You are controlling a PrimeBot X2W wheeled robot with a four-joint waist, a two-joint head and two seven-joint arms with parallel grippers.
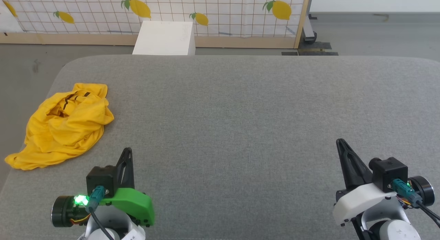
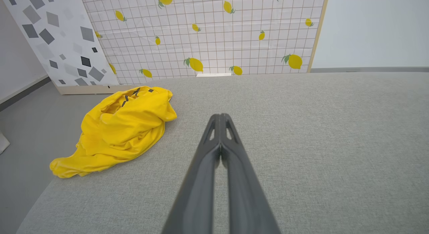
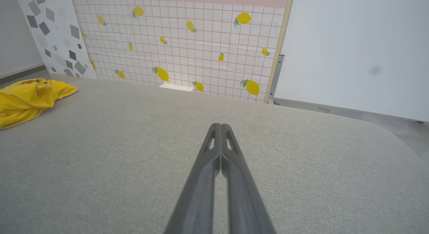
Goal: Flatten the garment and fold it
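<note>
Lower left of the head view: left gripper, fingers pressed together, nothing between them. Lower right: right gripper, likewise clenched and empty. Both wrist views showed the finger pairs meeting at the tips over bare cloth. Both claws hung high above the near part of the grey pad, well apart from each other. At mid left of the frame the garment lay bunched in a loose heap by the pad's left edge. One lobe trailed toward the lower left and seemed to reach the rim, and black lines showed in a fold near the heap's top. It was near the left gripper and well apart from the right. Judged light, soft and limp: it would sag and drape when lifted, hold no shape, and might drag on the cloth surface; little risk of damage. Collar and sleeves could not be made out. Best hold judged to be a raised outer fold or the trailing edge, pinched thin, with a second point for the other claw to spread it. Beyond the pad, top of frame: white box on the floor, lemon-print panel behind it.
</note>
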